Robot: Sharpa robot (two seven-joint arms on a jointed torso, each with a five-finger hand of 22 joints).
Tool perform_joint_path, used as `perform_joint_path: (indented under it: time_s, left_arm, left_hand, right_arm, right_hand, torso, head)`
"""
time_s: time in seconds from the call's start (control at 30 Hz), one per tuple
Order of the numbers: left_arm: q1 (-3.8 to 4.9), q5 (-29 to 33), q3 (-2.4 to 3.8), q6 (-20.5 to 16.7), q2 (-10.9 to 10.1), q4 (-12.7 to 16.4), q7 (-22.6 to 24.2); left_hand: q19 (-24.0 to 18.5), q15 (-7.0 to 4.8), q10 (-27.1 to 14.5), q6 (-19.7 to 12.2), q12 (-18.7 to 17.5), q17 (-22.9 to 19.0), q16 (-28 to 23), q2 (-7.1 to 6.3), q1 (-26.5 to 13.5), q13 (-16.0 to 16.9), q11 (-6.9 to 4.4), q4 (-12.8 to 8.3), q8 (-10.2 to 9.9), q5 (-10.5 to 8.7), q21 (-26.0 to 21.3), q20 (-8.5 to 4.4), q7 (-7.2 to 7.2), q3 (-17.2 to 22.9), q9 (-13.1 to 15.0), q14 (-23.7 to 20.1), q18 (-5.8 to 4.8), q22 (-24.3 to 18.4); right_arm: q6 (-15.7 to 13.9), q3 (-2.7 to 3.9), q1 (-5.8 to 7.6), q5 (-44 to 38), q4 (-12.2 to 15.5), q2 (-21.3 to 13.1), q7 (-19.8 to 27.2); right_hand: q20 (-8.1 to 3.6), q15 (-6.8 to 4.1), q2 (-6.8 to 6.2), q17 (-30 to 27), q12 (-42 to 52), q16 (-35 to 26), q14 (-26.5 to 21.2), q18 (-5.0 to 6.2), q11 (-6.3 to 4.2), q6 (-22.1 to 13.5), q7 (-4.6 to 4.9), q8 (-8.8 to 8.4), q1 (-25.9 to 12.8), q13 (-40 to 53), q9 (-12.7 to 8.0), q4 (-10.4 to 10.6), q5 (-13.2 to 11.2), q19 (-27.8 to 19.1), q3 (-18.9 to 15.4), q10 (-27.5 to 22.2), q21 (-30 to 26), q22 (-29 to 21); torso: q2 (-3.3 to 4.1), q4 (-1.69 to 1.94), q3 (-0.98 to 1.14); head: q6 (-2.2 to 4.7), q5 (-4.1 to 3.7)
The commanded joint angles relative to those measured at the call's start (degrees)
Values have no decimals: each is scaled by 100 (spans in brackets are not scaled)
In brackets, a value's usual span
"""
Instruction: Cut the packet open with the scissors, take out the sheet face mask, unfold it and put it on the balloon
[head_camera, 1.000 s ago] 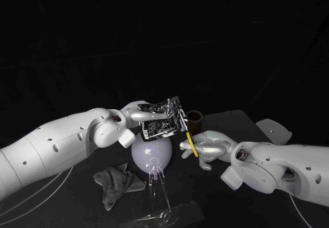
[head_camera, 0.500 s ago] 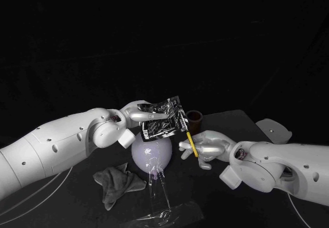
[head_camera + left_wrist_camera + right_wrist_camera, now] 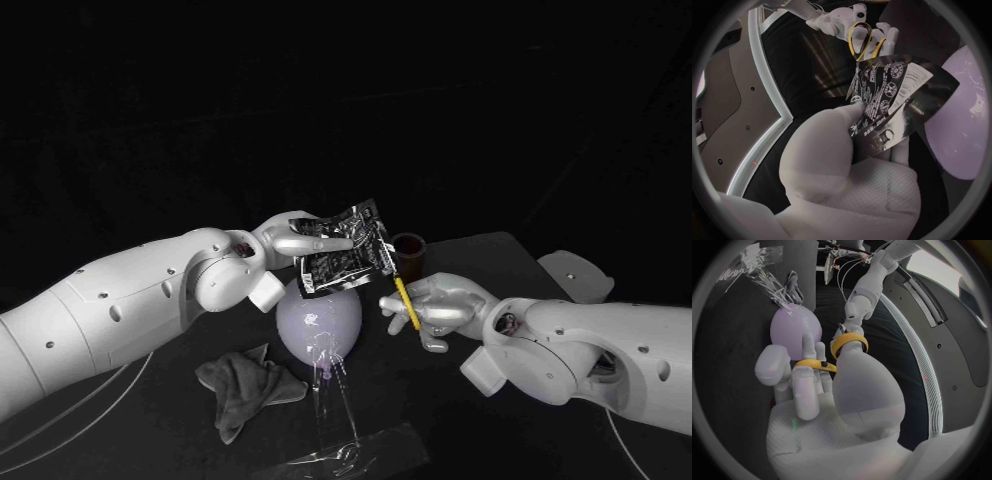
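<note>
balloon (image 3: pixel 319 322): lilac, upright | packet (image 3: pixel 346 248): black, printed, tilted above it | scissors (image 3: pixel 405 303): yellow-handled, just beside packet

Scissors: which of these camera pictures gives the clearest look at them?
The left wrist view: the scissors appear whole, yellow loops on the right hand, blades reaching the packet edge. The head view gives a thin yellow strip in that hand; the right wrist view gives the loops round its fingers, blades hidden.

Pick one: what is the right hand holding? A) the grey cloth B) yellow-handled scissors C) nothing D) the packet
B: the right hand has its fingers through the loops of the yellow-handled scissors, while the left hand grips the packet.
</note>
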Motion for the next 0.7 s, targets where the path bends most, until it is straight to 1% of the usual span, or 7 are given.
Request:
perform_joint_path:
  time_s: [0.03,0.27,0.3,0.4,0.5,0.53,0.7]
  left_arm:
    - [-4,-47,-7,174,9,18,30]
    - [-4,-47,-7,173,4,11,28]
    - [-4,-47,-7,173,3,10,28]
    - [-4,-47,-7,176,-1,7,28]
    - [-4,-47,-7,184,-7,5,29]
    - [-4,-49,-7,188,-9,5,29]
    - [-4,-99,-8,199,-20,18,40]
  left_hand:
    - [23,-35,44,36,31,9,25,61,-16,4,-9,-1,40,40,36,-25,8,-33,811,15,76,5]
    - [22,-36,45,37,33,19,33,63,-16,9,-11,-1,40,40,40,-26,7,-36,816,12,75,7]
    - [22,-36,45,37,33,19,33,63,-16,9,-11,-1,40,40,40,-26,7,-36,816,12,75,7]
    - [22,-36,45,37,33,19,33,63,-16,9,-11,-1,40,40,40,-26,7,-36,816,12,75,7]
    - [22,-37,46,37,34,24,37,63,-16,11,-11,-1,40,39,42,-26,6,-37,820,11,75,8]
    - [22,-37,46,37,34,24,37,63,-16,11,-11,-1,40,39,42,-26,6,-37,820,11,75,8]
    - [22,-37,46,37,34,24,37,63,-16,11,-11,-1,40,39,42,-26,6,-37,820,11,75,8]
  right_arm:
    - [-61,20,17,3,1,-6,157]
    - [-8,20,17,-39,14,-45,163]
    - [8,20,18,-46,16,-52,166]
    - [83,20,18,-69,18,-74,174]
    - [190,20,20,-100,29,-99,168]
    - [238,20,21,-114,36,-110,163]
    - [408,20,31,-160,62,-157,130]
  right_hand:
    - [-45,-44,60,209,25,7,359,-25,-514,33,5,19,-20,5,5,0,0,-7,-19,554,20,-1]
    - [-57,-28,72,164,-40,-13,351,-19,-486,-82,40,-25,-36,55,33,19,-1,-50,-170,374,-61,-47]
    - [-48,2,55,139,-143,-23,344,-11,-444,-193,93,-92,-52,20,16,25,1,-81,-216,192,-117,-80]
    - [83,218,27,29,-598,-65,310,-8,-169,-714,355,-430,-92,-210,-105,50,1,-199,-356,-549,-314,-196]
    - [163,304,-4,-18,-729,-79,289,-1,-70,-891,464,-571,-119,-313,-178,70,-3,-258,-396,-740,-407,-252]
    - [246,394,-74,-78,-837,-94,261,20,24,-1089,563,-731,-160,-428,-271,97,-6,-330,-365,-908,-518,-319]
    - [355,464,-254,-139,-910,-102,222,72,98,-1181,635,-850,-274,-602,-369,116,-1,-411,-135,-1035,-635,-396]
  torso:
    - [1,4,-1]
    - [0,2,-2]
    - [0,2,-2]
    - [-1,0,-1]
    - [0,1,2]
    - [1,2,2]
    - [0,0,4]
  head:
    - [1,11]
    - [6,13]
    - [6,13]
    - [18,13]
    - [19,15]
    - [21,18]
    - [23,31]
